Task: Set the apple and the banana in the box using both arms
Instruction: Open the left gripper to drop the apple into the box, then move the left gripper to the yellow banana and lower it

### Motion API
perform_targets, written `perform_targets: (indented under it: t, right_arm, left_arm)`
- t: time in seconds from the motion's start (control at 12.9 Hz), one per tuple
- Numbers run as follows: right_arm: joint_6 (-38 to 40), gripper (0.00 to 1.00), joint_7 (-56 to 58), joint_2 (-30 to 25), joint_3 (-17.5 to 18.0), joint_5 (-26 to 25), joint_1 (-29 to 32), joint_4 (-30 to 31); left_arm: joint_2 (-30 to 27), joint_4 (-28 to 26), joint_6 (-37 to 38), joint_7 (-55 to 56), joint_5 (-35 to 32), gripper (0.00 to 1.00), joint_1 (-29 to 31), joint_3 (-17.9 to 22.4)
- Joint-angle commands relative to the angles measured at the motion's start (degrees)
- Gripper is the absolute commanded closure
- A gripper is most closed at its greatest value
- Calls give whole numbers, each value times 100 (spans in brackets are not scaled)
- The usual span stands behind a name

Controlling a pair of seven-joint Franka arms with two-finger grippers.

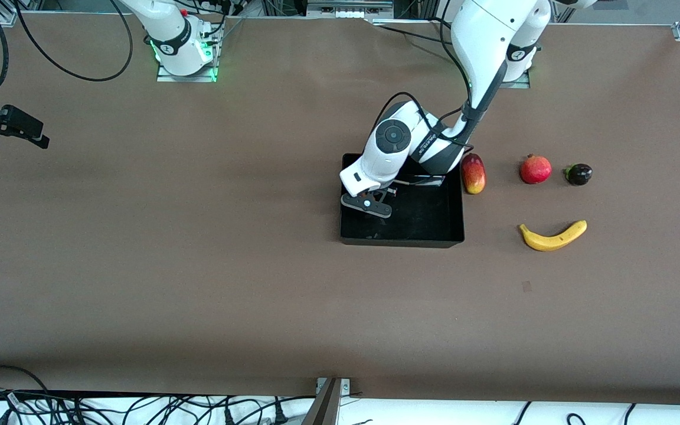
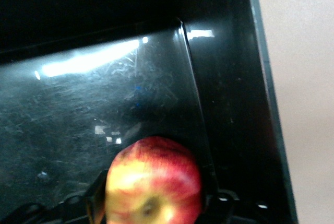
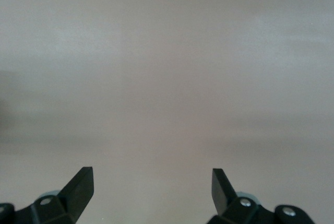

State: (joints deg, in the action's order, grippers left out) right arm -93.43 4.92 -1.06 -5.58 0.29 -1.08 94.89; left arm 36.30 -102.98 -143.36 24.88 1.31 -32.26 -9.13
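The red and yellow apple (image 2: 154, 182) sits right in my left gripper (image 1: 367, 205), low over the floor of the black box (image 1: 402, 241), close to its corner toward the right arm's end. The front view hides the apple under that gripper. The gripper is opening to let the apple go. On the table lies the yellow banana (image 1: 552, 237), outside the box toward the left arm's end. My right gripper (image 3: 152, 182) is open with nothing in it and waits over bare table at the right arm's end (image 1: 21, 131).
A red-yellow mango (image 1: 473, 173) lies against the box's outer wall. A pomegranate (image 1: 535, 169) and a small dark fruit (image 1: 578, 174) sit in a row with it, farther from the front camera than the banana. Cables run along the table's front edge.
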Motion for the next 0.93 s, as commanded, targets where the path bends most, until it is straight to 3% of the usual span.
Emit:
perform_targets:
  t: [0.0, 0.23, 0.39, 0.62, 0.85]
  right_arm:
    - [18, 0, -43, -44, 66, 15, 72, 30]
    - [27, 0, -43, -44, 66, 15, 72, 30]
    - [27, 0, -43, -44, 66, 15, 72, 30]
    - [27, 0, -61, -44, 66, 15, 72, 30]
    - [27, 0, -70, -44, 66, 15, 72, 30]
  left_arm:
    - [-324, -3, 132, 35, 107, 0, -27, 60]
    - [-1035, -29, 1245, -61, 107, 0, 367, -1]
    - [-1501, -29, 1975, -280, 115, 0, 981, -36]
    - [-1810, -64, 2531, -1700, 116, 0, 1957, -133]
    - [-1837, -283, 2515, -3589, 107, 0, 2897, -124]
